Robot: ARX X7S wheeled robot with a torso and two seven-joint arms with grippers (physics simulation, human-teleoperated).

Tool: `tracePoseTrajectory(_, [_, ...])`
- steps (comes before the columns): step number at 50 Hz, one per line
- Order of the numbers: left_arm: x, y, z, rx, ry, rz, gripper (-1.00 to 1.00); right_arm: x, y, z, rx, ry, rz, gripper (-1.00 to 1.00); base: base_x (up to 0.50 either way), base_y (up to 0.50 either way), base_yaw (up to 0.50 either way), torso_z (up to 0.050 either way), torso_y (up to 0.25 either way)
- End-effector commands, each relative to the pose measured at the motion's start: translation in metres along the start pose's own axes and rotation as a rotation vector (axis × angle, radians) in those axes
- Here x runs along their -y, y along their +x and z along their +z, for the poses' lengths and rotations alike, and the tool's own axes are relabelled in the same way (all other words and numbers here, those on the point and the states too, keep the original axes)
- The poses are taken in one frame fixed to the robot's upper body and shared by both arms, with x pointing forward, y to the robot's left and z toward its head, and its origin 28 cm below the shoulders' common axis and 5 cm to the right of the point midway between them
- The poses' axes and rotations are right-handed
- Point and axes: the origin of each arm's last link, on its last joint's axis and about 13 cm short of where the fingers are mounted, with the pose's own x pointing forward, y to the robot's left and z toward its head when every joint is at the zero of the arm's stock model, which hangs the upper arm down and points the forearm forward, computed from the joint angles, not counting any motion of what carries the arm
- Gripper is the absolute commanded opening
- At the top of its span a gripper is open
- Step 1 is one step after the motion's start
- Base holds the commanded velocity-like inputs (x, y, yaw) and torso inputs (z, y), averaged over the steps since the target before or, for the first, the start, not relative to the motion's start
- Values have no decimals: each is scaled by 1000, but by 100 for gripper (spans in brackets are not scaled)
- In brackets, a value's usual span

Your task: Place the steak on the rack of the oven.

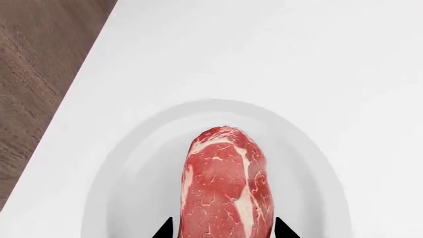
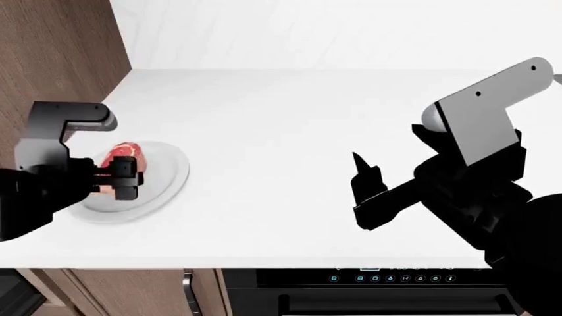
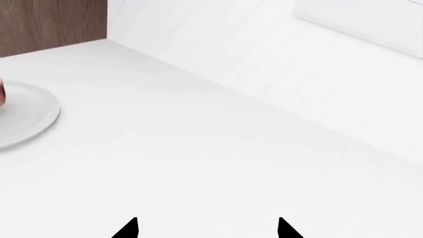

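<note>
Left gripper (image 2: pixel 118 179) at the steak (image 2: pixel 122 156) on the plate; right arm idle over the counter.

I see the raw, marbled steak lying on the round white plate (image 2: pixel 171 172), which sits on the white countertop (image 2: pixel 281 125) near its left end, beside the wood cabinet side (image 2: pixel 52 52). In the left wrist view my left fingertips (image 1: pixel 165 229) sit on either side of the steak's near end, hugging it; I cannot tell whether they actually clamp it. My right gripper (image 3: pixel 208 229) hovers over bare counter well apart from the plate, its tips spread wide with nothing between them. A black oven front with a blue display (image 2: pixel 386 278) shows under the counter edge.
</note>
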Motion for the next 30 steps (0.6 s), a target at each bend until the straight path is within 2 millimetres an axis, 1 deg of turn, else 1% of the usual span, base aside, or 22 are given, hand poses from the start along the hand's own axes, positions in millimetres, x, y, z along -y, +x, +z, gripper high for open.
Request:
tracePoseTrajectory(1, [5,-16,8,80,20,-4,-100,0,-1,-2,13,7,2,100,0,0,0,0,0])
tracePoseTrajectory(4, [4,-19,10,106,0,-17,-100,0,-1,-2,18,10,0,100,0,0,0,0,0])
tracePoseTrajectory(6, [4,-21,7,111,7,-9,-100,0,-2,-2,23,12,-1,100,0,0,0,0,0])
tracePoseTrajectory(11, [5,-37,10,183,-10,-13,-100,1,-3,-1,38,17,-7,100,0,0,0,0,0])
tracePoseTrajectory(15, [7,-46,8,221,-11,-37,-100,1,-5,0,56,17,-9,100,0,0,0,0,0])
tracePoseTrajectory(16, [6,-47,8,228,-41,-38,-100,0,-5,-1,58,20,-11,100,0,0,0,0,0])
tracePoseTrajectory(18, [7,-51,5,235,-15,-37,-100,0,-6,-1,66,24,-17,100,0,0,0,0,0])
tracePoseTrajectory(20, [7,-59,5,269,-31,-38,-100,-1,-8,-1,83,29,-19,100,0,0,0,0,5])
tracePoseTrajectory(22, [10,-64,3,287,7,-36,-100,-1,-9,-1,92,31,-21,100,0,0,0,0,0])
tracePoseTrajectory(30, [24,-78,-4,337,49,-62,-100,-3,-13,-2,132,41,-31,100,0,0,0,0,0])
